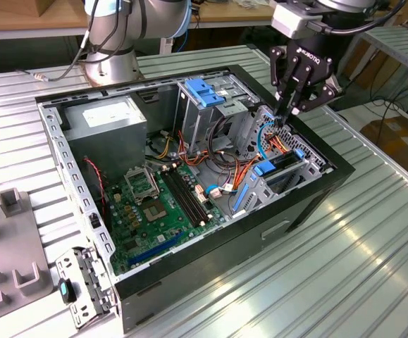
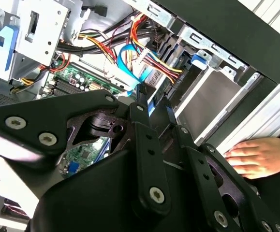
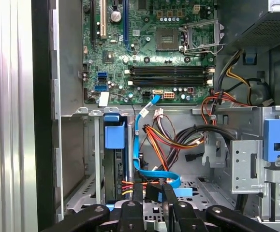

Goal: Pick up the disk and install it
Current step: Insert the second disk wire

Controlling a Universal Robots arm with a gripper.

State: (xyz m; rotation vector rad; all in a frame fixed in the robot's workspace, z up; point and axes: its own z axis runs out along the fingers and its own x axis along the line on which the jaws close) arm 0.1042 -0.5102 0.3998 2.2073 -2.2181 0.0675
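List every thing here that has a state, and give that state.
computer case: lying on its side, side panel off, inside exposed
gripper: held above the case near the drive bay
disk: standing on edge in the drive bay
memory slots: empty
processor socket: no cooler on it
hand: resting beside the case's outer wall

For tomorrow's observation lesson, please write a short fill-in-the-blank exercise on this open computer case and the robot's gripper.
1. The gripper hangs over the open computer ____.
2. The flat ribbon cable near the gripper is coloured ____.
3. In the second wrist view, a person's ____ rests outside the case.
4. The motherboard inside is coloured ____.

Missing words: case; blue; hand; green
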